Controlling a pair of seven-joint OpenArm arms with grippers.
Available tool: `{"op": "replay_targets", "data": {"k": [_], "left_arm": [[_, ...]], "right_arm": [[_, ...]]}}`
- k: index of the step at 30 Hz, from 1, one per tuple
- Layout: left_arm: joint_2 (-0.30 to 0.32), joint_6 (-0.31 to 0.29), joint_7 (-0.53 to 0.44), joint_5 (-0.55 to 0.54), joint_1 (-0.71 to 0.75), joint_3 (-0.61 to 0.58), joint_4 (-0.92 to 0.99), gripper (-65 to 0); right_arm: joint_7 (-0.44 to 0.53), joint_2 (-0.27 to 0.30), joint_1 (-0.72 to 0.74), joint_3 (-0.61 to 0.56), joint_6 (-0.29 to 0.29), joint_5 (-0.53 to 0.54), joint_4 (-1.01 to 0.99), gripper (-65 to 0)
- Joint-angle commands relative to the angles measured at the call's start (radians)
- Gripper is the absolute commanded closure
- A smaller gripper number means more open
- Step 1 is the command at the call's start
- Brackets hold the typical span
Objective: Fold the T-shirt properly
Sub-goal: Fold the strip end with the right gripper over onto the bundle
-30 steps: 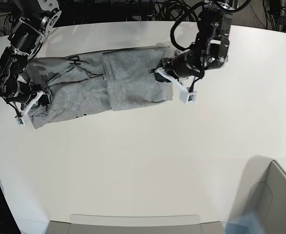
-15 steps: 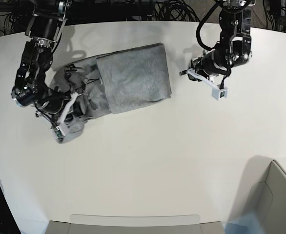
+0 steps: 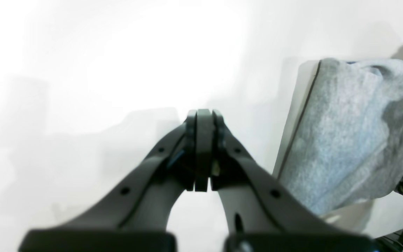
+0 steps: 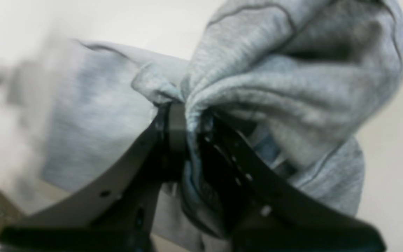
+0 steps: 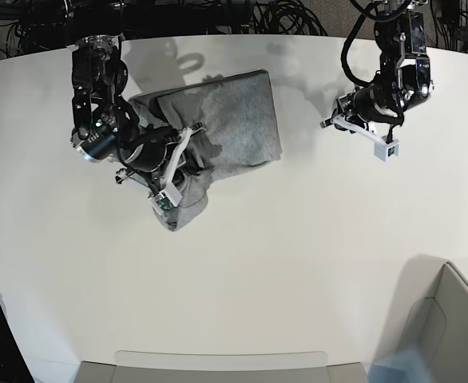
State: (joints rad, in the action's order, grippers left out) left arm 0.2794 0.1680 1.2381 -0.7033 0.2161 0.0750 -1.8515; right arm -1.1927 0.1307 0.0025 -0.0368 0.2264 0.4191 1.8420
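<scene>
T-shirt (image 5: 218,128) lies on the white table (image 5: 298,263), heather-grey, one half folded flat and square, the other half bunched into a rumpled heap. Right gripper (image 4: 184,115) has its jaws clamped on that heap: cloth spills out from between the tips, a thick fold billowing just above and to the right of them, a flatter sheet stretching away to their left. From the base view the right gripper (image 5: 182,152) sits at the left edge of the flat panel, with a gathered lump of fabric hanging below it. Left gripper (image 3: 203,150) has its jaws pressed together on nothing, tips meeting over bare table. The shirt's folded edge (image 3: 345,133) shows off to the right of those jaws, well apart from them. Overhead, the left gripper (image 5: 338,120) hovers clear of the garment, open table between them.
</scene>
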Motion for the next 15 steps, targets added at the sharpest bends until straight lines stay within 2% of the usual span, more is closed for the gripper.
{"op": "replay_targets", "data": {"k": [1, 5, 11, 15], "left_arm": [[0.005, -0.003, 0.009, -0.006, -0.007, 0.004, -0.014, 0.0], [0.005, -0.003, 0.009, -0.006, -0.007, 0.001, -0.014, 0.0], [0.005, -0.003, 0.009, -0.006, -0.007, -0.001, -0.012, 0.0], [0.005, -0.003, 0.009, -0.006, -0.007, -0.001, -0.012, 0.0]], "right_arm": [[0.020, 0.004, 0.021, -0.021, -0.019, 0.010, 0.018, 0.0], [0.023, 0.004, 0.034, -0.117, -0.092, 0.010, 0.011, 0.0], [0.127, 0.017, 0.043, -0.260, -0.201, 0.008, -0.052, 0.0], [0.099, 0.017, 0.100, -0.361, -0.239, 0.008, -0.146, 0.0]]}}
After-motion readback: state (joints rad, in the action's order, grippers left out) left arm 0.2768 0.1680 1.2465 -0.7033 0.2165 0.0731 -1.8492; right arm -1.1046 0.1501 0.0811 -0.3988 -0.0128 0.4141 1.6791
